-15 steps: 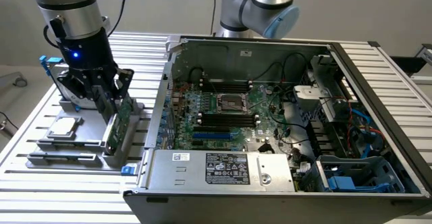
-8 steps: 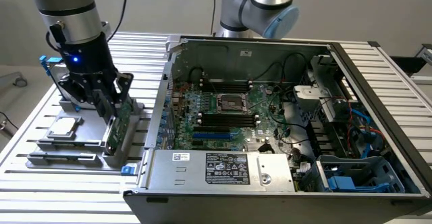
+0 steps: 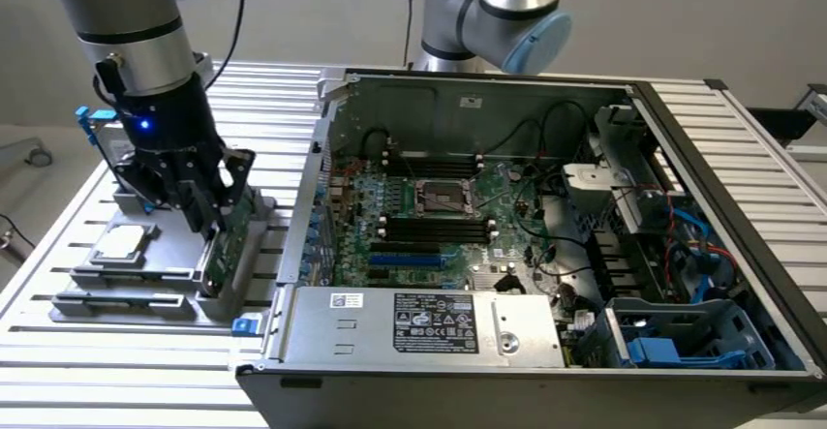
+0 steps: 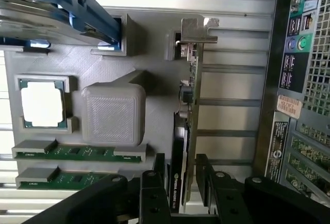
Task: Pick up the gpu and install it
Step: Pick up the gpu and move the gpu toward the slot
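Note:
The gpu [image 3: 224, 253] stands on edge in a slot of the grey holder [image 3: 130, 284] at the exterior view's left, beside the open computer case [image 3: 723, 168]. In the wrist view the gpu [image 4: 186, 105] shows its green board edge, black cover and metal bracket. My gripper [image 3: 207, 206] is lowered over the card's top edge. Its jaws are open, and the black fingers [image 4: 157, 170] sit one on each side of the card, gripper [image 4: 180, 166] straddling it. The card still rests in its slot.
The holder also carries a square silver processor chip [image 4: 43, 102], two memory sticks [image 4: 77, 154] and a hard drive in a blue frame [image 4: 56, 7]. The case's motherboard [image 3: 440, 216] lies exposed. A second robot arm [image 3: 498, 13] stands behind the case.

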`<state>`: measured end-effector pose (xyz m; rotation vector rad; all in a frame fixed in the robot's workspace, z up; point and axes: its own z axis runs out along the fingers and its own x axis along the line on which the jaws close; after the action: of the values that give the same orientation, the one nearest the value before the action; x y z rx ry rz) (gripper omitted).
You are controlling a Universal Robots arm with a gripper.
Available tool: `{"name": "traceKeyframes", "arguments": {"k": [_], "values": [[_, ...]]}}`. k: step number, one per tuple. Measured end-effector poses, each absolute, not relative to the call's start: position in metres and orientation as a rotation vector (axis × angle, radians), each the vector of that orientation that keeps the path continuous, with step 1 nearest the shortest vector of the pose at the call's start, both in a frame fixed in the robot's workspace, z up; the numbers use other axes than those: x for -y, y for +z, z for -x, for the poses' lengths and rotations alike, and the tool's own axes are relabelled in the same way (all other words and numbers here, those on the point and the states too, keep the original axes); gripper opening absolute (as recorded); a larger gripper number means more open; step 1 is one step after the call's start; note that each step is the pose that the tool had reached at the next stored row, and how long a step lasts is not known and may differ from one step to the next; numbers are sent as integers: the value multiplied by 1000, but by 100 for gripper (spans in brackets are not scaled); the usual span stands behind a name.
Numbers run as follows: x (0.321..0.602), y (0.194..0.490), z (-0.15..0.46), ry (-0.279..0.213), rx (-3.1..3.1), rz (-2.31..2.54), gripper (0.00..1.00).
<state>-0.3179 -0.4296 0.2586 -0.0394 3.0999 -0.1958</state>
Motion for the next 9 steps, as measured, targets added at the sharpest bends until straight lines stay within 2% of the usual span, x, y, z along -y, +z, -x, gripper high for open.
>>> {"name": "traceKeyframes", "arguments": {"k": [9], "values": [[430,245,318,-188,-3088,25,38]]}}
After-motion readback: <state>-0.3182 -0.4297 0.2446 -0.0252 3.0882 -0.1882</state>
